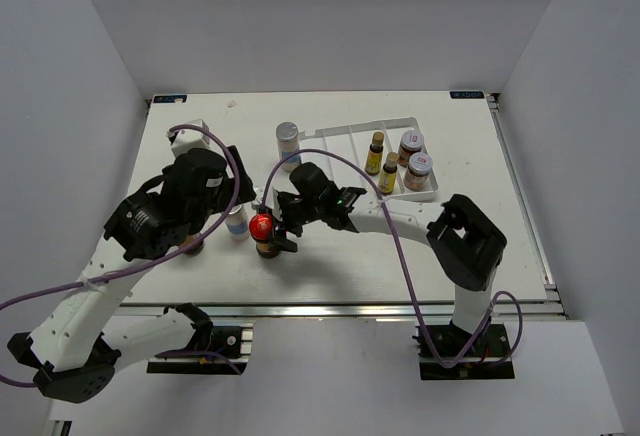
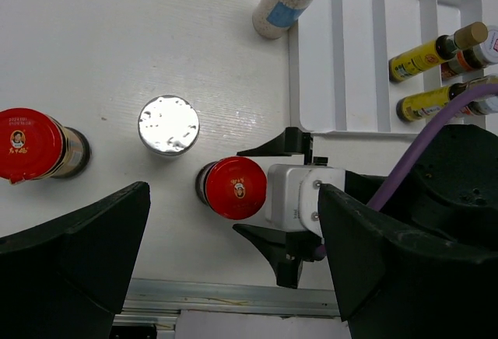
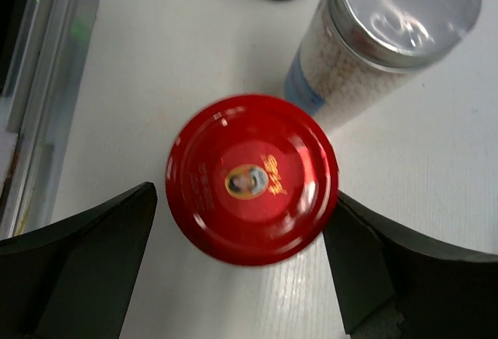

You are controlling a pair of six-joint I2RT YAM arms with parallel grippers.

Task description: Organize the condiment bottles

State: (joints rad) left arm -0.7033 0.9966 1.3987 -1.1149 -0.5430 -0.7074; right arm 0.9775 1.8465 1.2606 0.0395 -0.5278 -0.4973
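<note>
My right gripper (image 1: 264, 228) is open, with its jaws on either side of a red-lidded jar (image 3: 251, 179), low at the table's front middle. A silver-capped shaker (image 3: 389, 36) stands just beside that jar. My left gripper (image 2: 233, 277) is open and empty, held high above the same spot. The second red-lidded jar (image 2: 29, 143) stands to the left, partly under the left arm in the top view (image 1: 190, 246). The other shaker (image 1: 288, 142) stands by the tray's left end. Two yellow bottles (image 1: 376, 152) and two white-lidded jars (image 1: 411, 144) stand in the tray.
The white divided tray (image 1: 345, 141) lies at the back right of the table, with bare compartments on its left side. The white block (image 1: 187, 138) at the far left is part of my left gripper. The table's metal front rail (image 2: 218, 296) runs close below the jars. Purple cables loop over both arms.
</note>
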